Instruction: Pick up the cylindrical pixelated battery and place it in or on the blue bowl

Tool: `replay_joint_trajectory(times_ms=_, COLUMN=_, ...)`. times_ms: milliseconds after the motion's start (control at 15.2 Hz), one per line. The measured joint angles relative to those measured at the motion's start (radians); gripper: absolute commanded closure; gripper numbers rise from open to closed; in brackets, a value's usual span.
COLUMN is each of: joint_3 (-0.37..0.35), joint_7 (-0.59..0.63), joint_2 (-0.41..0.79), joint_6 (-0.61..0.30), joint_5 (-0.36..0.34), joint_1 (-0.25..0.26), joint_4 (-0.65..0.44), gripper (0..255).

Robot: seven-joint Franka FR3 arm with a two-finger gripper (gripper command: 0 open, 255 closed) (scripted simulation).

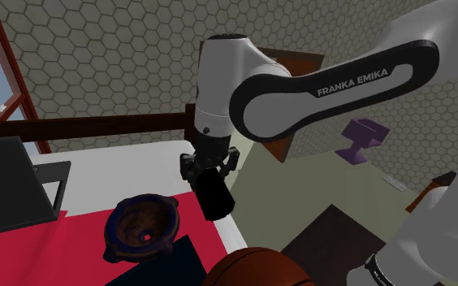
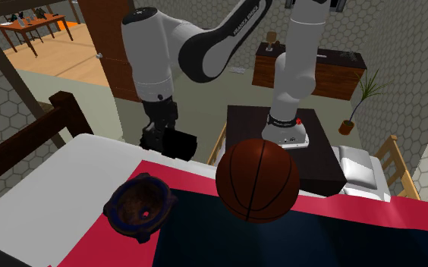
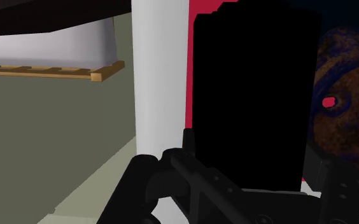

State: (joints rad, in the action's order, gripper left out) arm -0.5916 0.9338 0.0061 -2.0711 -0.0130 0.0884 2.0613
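Fingers [image 1: 232, 159] clasping black battery [image 1: 217, 196], bowl [image 1: 142, 228] near

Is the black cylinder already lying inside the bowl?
No, the black cylinder hangs clasped in the hand, in the air beside the bowl.
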Motion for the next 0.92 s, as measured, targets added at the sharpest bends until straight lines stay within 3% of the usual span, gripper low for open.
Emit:
replay_joint_trajectory(times_ms=594, joint_3=0.003, joint_7=-0.013, joint_2=-0.030, joint_6=0.115, joint_5=0.019, joint_1=-0.002, joint_4=-0.090, gripper=255)
replay_joint_trajectory(times_ms=924, joint_3=-0.031, joint_7=0.091, joint_2=0.126, joint_6=0.179, joint_5=-0.076, joint_1=0.045, joint_4=-0.279, gripper=255)
